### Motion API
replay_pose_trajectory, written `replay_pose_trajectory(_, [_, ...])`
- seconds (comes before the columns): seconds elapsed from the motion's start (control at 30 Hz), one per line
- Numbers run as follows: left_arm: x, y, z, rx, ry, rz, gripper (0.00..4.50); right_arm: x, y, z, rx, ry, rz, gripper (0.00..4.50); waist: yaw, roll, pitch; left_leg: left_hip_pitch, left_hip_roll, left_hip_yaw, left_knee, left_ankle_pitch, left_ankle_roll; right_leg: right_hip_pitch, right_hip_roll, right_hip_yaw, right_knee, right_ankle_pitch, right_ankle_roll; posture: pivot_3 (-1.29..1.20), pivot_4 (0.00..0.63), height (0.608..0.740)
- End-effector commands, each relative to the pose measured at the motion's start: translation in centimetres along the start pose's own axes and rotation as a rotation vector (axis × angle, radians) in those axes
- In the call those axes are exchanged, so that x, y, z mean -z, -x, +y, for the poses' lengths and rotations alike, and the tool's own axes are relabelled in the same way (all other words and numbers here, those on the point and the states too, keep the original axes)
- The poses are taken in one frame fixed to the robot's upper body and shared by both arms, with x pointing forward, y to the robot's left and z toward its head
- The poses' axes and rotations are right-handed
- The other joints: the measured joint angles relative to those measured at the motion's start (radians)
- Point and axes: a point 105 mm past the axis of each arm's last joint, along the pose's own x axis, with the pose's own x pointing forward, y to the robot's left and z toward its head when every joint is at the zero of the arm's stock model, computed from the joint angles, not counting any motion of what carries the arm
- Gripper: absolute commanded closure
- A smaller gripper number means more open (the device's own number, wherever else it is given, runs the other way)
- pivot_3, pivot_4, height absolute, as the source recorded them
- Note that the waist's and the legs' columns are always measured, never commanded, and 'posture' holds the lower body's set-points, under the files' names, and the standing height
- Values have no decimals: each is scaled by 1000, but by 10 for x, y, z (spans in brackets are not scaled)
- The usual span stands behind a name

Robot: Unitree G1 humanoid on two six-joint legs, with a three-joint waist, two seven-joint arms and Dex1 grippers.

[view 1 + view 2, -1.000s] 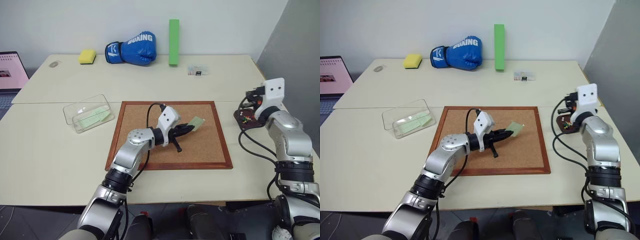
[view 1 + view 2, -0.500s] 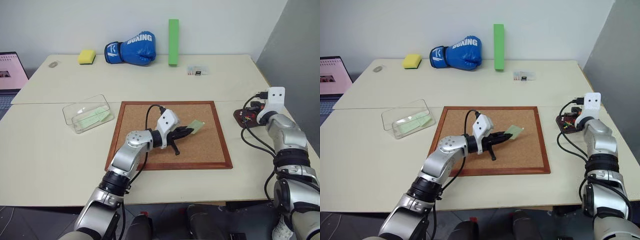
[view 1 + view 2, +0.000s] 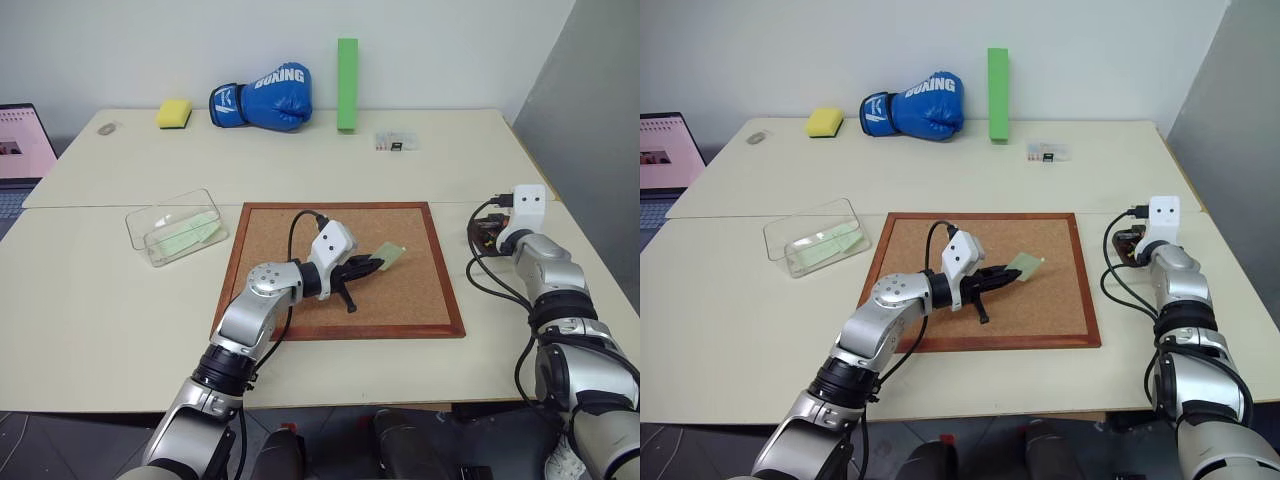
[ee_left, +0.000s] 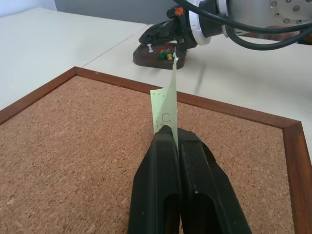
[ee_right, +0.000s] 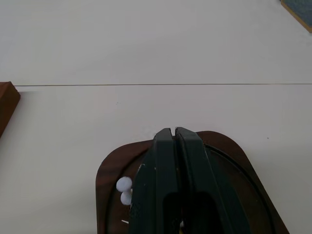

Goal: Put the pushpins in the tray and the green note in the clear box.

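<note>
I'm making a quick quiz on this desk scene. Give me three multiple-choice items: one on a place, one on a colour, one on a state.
1. Where is the clear box?
A. left of the cork board
B. on the cork board
C. beside the boxing glove

2. What colour is the boxing glove?
A. red
B. blue
C. black

3. What is the left gripper doing?
A. open over the table
B. shut on nothing
C. shut on the green note

Answers: 1 A, the box sits off the board's left edge. 2 B, it is blue with white lettering. 3 C, the fingers pinch the note's edge.
</note>
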Motion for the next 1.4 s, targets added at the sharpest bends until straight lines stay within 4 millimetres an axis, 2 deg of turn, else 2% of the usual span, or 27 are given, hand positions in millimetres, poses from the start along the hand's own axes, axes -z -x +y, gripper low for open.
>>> replay_pose_trajectory(0.03, [-16, 0, -2, 4, -46, -43, 4443, -16, -1, -1, -3, -8, -46, 4500, 0, 0, 0, 0, 0, 0, 0, 0, 0, 0, 0, 0, 0, 0, 0, 0, 150, 740])
replay_pose_trajectory(0.27, [-15, -1, -1, 4, -49, -43, 4443, -22, 1, -3, -12, -27, -74, 4500, 0, 0, 0, 0, 0, 0, 0, 0, 0, 0, 0, 0, 0, 0, 0, 0, 150, 740])
replay_pose_trajectory(0.47, [-16, -2, 1, 3, -54, -43, 4500, -28, 3, -6, 0, -20, -97, 3378, 0, 0, 0, 0, 0, 0, 0, 0, 0, 0, 0, 0, 0, 0, 0, 0, 150, 740])
replay_pose_trajectory(0.57, [-16, -2, 1, 4, -56, -44, 4500, -36, 4, -7, 5, -27, -127, 2557, 0, 0, 0, 0, 0, 0, 0, 0, 0, 0, 0, 0, 0, 0, 0, 0, 150, 740])
replay_pose_trajectory(0.7, [-17, -4, 1, 7, -59, -46, 4500, -55, 7, -8, 10, -32, -190, 1877, 0, 0, 0, 0, 0, 0, 0, 0, 0, 0, 0, 0, 0, 0, 0, 0, 150, 740])
replay_pose_trajectory(1.0, [-18, -4, 4, 3, -64, -46, 4500, -95, 24, -1, -30, -32, -329, 1877, 0, 0, 0, 0, 0, 0, 0, 0, 0, 0, 0, 0, 0, 0, 0, 0, 150, 740])
replay_pose_trajectory(1.13, [-19, 0, 12, -30, -54, -50, 4500, -103, 36, 13, -130, -43, -346, 1877, 1, 0, 0, 0, 0, 0, 0, 0, 0, 0, 0, 0, 1, 0, 0, 0, 150, 740])
replay_pose_trajectory(1.23, [-21, 7, 25, -94, -46, -53, 4500, -102, 49, 35, -274, -28, -340, 1877, 2, 0, 0, 0, 0, -1, 0, 0, 0, 0, 0, -1, 1, 0, 0, 0, 150, 740])
replay_pose_trajectory(1.3, [-24, 16, 40, -168, -36, -56, 4500, -99, 63, 56, -401, 21, -341, 1877, 2, 0, 0, 0, 0, -1, 0, 0, 0, 0, 0, -1, 1, 0, 0, 0, 150, 740])
replay_pose_trajectory(1.33, [-26, 27, 55, -248, -28, -63, 4500, -95, 77, 76, -513, 68, -343, 1877, 2, 0, 0, 0, 0, -1, 0, 0, 0, 0, 0, 0, 1, 0, 0, 0, 150, 740])
replay_pose_trajectory(1.4, [-31, 45, 75, -372, -7, -81, 4500, -86, 99, 103, -671, 137, -334, 1877, -1, 0, 0, 0, 0, -2, 0, 0, 0, 0, 0, -1, 1, 0, 0, 0, 150, 740])
